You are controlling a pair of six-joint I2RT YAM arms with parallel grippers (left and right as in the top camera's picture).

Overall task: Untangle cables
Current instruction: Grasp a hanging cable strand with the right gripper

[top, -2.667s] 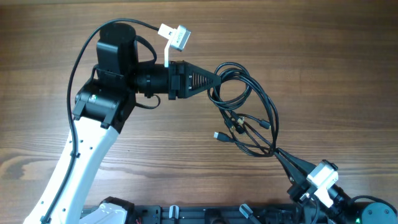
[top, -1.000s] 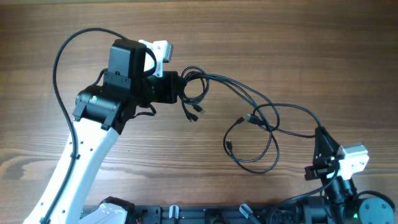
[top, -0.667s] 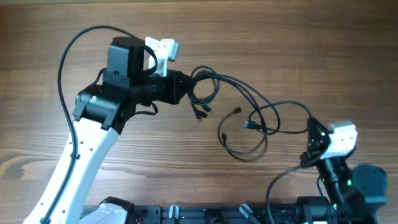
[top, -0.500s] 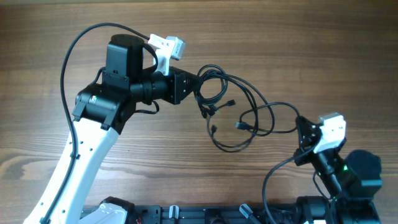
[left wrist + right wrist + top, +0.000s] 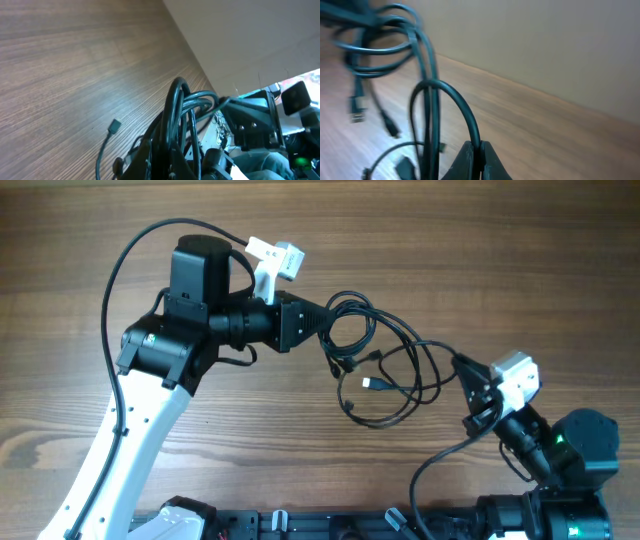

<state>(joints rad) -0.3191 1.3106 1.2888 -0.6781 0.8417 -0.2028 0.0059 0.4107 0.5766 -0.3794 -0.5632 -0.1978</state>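
Observation:
The cables (image 5: 385,365) are thin black cords in a loose tangle, strung between my two grippers at the table's middle right. My left gripper (image 5: 325,320) is shut on a bunch of loops at the tangle's upper left; in the left wrist view the cords (image 5: 182,107) rise out of its jaws (image 5: 172,155). My right gripper (image 5: 460,365) is shut on one cord at the tangle's right end. In the right wrist view that cord (image 5: 452,100) arches out of the closed jaws (image 5: 479,150). Loose plug ends (image 5: 368,384) hang in the middle.
The wooden table (image 5: 480,250) stretches all around. The left arm's white link (image 5: 125,450) crosses the lower left. A black rail (image 5: 330,525) runs along the front edge. The right arm's base (image 5: 580,445) sits at the lower right.
My right gripper has swung up and left towards the tangle, and my left gripper has moved right. The cables, stretched wide a second ago, have bunched into slacker loops between the grippers.

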